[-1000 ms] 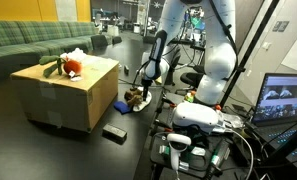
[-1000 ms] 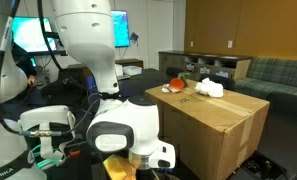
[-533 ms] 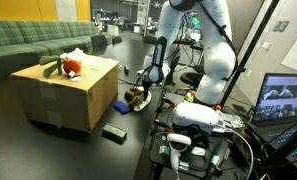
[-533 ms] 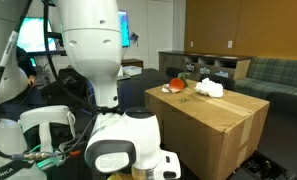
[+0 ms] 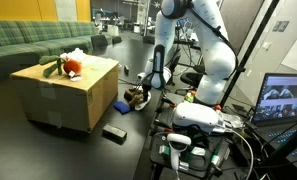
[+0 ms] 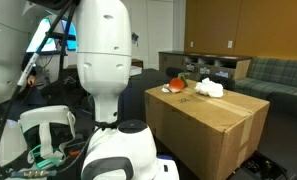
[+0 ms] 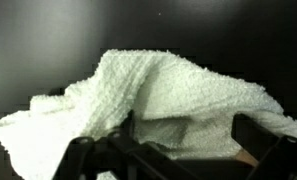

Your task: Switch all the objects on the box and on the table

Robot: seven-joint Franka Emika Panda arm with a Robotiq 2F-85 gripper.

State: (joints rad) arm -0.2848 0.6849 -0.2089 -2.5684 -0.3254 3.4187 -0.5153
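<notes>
A cardboard box (image 5: 78, 98) carries a red plush-like object (image 5: 72, 68) and a white cloth (image 5: 76, 54); both also show in an exterior view on the box (image 6: 218, 125), red (image 6: 175, 85) and white (image 6: 209, 88). My gripper (image 5: 141, 93) is low over the dark table beside the box. In the wrist view a crumpled white towel (image 7: 158, 85) lies on the dark surface. My gripper (image 7: 173, 142) is open, with one finger on each side of the towel's near edge.
A blue object (image 5: 121, 106) and a flat black block (image 5: 114, 133) lie on the table near the box. A laptop (image 5: 283, 98) and cabling stand beside the robot base. A green sofa (image 5: 28, 45) is behind the box.
The arm has swung and lowered, bringing the gripper down close over the towel on the table. The things on the box have not moved.
</notes>
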